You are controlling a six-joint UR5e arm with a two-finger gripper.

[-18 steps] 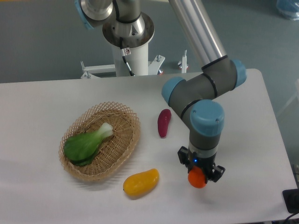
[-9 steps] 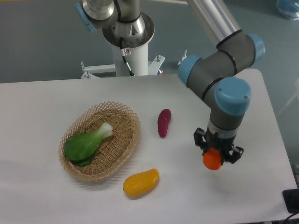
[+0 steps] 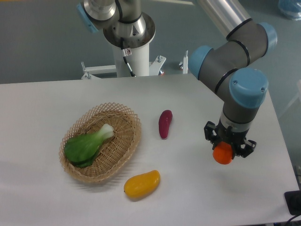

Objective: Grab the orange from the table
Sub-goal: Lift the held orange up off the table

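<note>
Fixed camera view: the gripper [image 3: 225, 151] held the orange [image 3: 223, 154] between its closed fingers, apparently lifted clear of the table [image 3: 37, 103] at its right side. A weak pinch on the smooth, rounded fruit could let it slip and drop. Also present: one wicker basket [image 3: 127, 141] containing one bok choy [image 3: 87, 145], one sweet potato [image 3: 165, 124], one yellow mango-like fruit [image 3: 141, 183].
</note>
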